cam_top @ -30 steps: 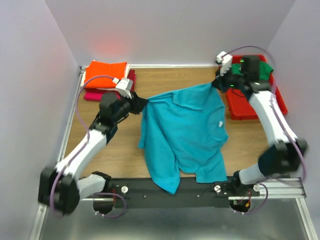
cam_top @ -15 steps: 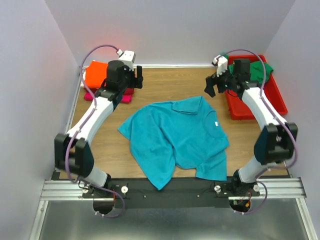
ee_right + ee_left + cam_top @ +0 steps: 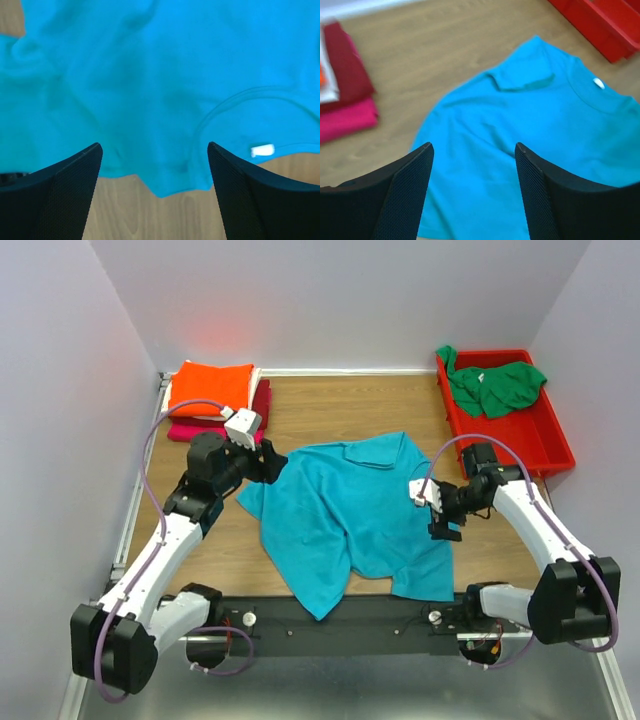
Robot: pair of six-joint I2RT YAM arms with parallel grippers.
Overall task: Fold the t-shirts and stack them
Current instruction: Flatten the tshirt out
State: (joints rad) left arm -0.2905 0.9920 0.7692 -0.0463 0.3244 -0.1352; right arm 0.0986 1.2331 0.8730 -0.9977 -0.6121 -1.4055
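Starting at the far left corner, you have a folded stack: an orange tee (image 3: 210, 388) on top, a dark red tee (image 3: 347, 70) beneath it and a magenta tee (image 3: 345, 122) at the bottom. Your left gripper (image 3: 271, 462) hovers at the left edge of the teal t-shirt (image 3: 350, 515), jaws wide apart with nothing between them. That shirt lies in the middle of the wooden table (image 3: 330, 405), spread out but rumpled. One sleeve is folded over at its far edge, and its near corner drapes onto the black rail (image 3: 280, 620). Its collar points right, with the small white neck label (image 3: 262, 150) showing. Your right gripper (image 3: 441, 518) hangs over that collar, jaws wide, gripping nothing. Farther right, a green tee (image 3: 495, 388) lies crumpled in the red bin (image 3: 545, 445).
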